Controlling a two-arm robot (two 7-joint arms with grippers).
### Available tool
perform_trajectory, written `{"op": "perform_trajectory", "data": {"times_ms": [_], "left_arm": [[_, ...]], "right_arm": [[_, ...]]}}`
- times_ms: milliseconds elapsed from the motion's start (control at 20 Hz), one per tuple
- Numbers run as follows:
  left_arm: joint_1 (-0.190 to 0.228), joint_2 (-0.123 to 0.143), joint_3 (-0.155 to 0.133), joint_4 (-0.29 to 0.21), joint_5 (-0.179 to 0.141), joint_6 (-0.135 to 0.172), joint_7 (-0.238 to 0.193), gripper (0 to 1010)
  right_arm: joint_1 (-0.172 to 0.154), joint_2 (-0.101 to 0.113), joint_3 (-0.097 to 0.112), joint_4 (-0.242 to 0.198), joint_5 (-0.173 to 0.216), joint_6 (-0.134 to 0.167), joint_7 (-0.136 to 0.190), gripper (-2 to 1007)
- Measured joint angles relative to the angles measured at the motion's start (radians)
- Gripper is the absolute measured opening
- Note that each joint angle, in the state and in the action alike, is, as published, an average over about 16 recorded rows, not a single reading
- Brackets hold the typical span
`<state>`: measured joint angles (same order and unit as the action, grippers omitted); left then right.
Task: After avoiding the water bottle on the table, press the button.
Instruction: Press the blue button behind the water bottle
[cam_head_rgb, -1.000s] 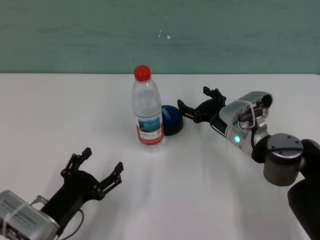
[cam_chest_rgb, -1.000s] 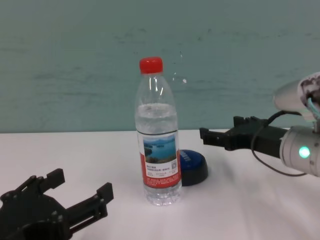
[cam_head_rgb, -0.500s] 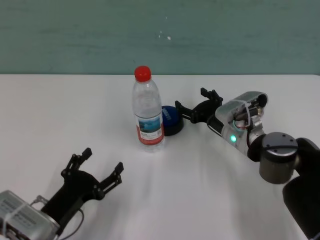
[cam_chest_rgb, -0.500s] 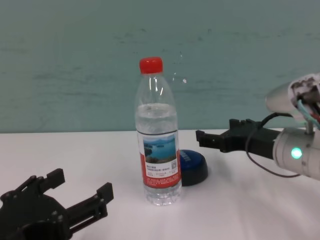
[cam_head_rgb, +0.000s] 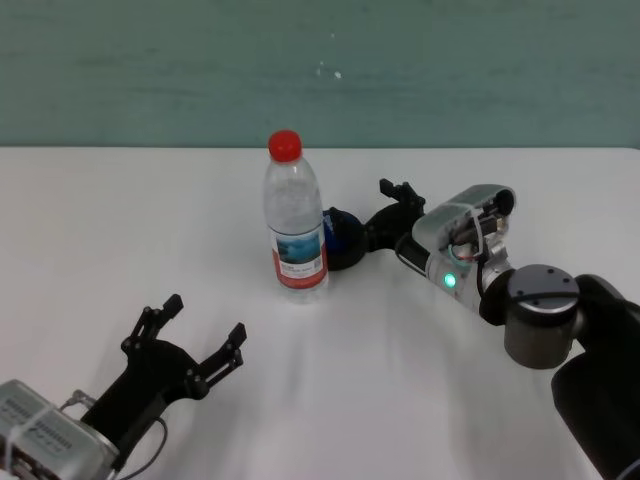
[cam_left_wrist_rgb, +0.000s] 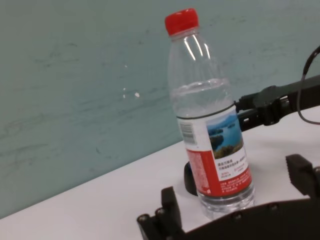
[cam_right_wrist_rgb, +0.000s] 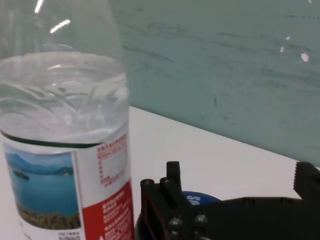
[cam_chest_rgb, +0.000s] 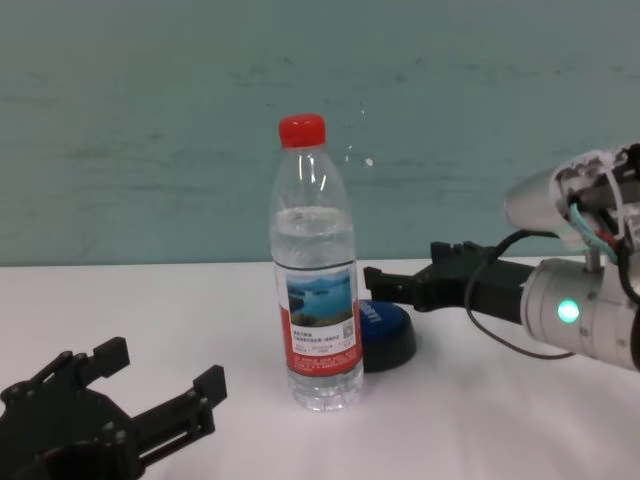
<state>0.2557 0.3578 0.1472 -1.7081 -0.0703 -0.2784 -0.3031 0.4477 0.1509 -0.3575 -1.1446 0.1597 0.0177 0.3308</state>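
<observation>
- Head view shows the right gripper (cam_head_rgb: 372, 212) reaching in from the right side with its fingers spread open and holding nothing; it sits over the right part of the button (cam_head_rgb: 343, 240), so the detour around the water bottle (cam_head_rgb: 293, 218) looks done
- Chest view has the bottle upright and untouched on the table (cam_chest_rgb: 500, 420), with the button just behind it and to its right, partly hidden by it
- I judge the press itself is what remains: the fingertips appear to hang just above the blue dome, though contact cannot be ruled out
- Left gripper (cam_head_rgb: 185, 346) rests open and empty near the table's front left, well apart from both things
- Bottle label shows a blue lake photo over a red band with small print and a barcode, none of it readable; the white lettering on the button is also too small to read
</observation>
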Motion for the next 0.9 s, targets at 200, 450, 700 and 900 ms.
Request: {"op": "perform_trajectory", "data": {"times_ms": [200,450,700,900], "left_arm": [[0.000,0.000,0.000,0.000,0.000,0.000,0.000,1000],[0.000,0.000,0.000,0.000,0.000,0.000,0.000,1000],[0.000,0.000,0.000,0.000,0.000,0.000,0.000,1000],[0.000,0.000,0.000,0.000,0.000,0.000,0.000,1000]], "right_arm": [[-0.001,0.000,-0.006,-0.002,0.000,-0.001,0.005,1004],[-0.002,0.001,-0.010,0.000,0.001,-0.003,0.007,1004],[0.000,0.000,-0.011,0.007,0.001,-0.005,0.004,1004],[0.002,-0.002,-0.010,0.015,0.001,-0.005,0.001,1004]]}}
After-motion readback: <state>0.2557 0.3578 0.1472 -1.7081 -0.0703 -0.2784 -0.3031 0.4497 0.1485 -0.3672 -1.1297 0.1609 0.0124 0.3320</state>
